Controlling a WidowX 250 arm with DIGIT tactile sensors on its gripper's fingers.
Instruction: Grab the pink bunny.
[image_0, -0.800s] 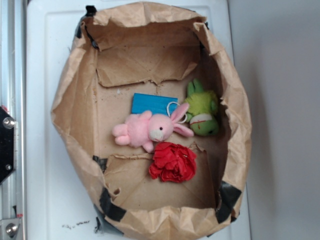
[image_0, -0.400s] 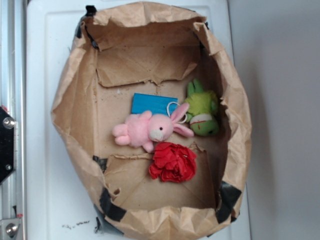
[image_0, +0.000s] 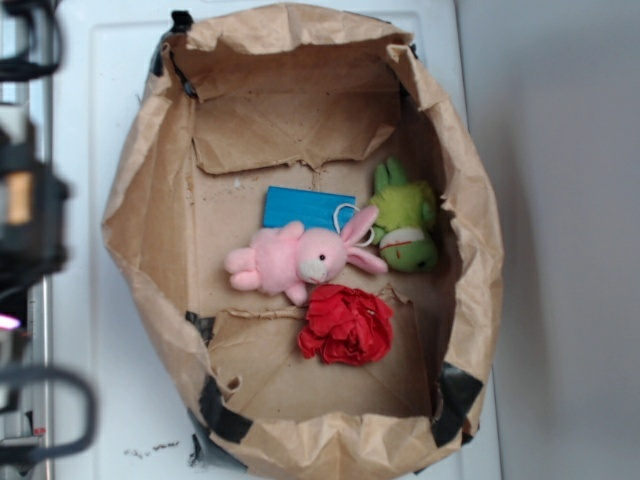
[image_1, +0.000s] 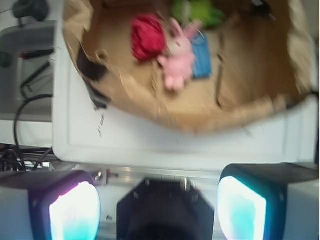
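A: Item one, the pink bunny (image_0: 297, 259)?

B: It is listed as lying on its side on the floor of the brown paper bag (image_0: 140, 215), near the middle, with the ears turned toward the green plush toy (image_0: 404, 222). One ear is seen touching or overlapping that toy; the white muzzle is turned toward the red fabric flower (image_0: 346, 323), which is set just beside it. In the wrist view the same bunny (image_1: 178, 59) is recorded near the top of the frame, blurred.

A: Item two, what is found under or behind it?

B: A blue card (image_0: 308, 208) is noted flat on the bag floor, partly covered by the bunny's upper edge, with a white loop of cord lying at its corner.

A: Item three, the container?

B: The bag is entered as opened wide, its rim rolled down, black tape patches shown at the corners, and it is stood on a white surface (image_0: 90, 330).

A: Item four, the gripper (image_1: 157, 205)?

B: Its two fingers (image_1: 72, 210) are shown spread wide apart in the wrist view, with nothing held between them. It is placed outside the bag, over the white surface's edge, well apart from the bunny. In the exterior view only a blurred dark part of the arm (image_0: 25, 210) is seen at the left edge.
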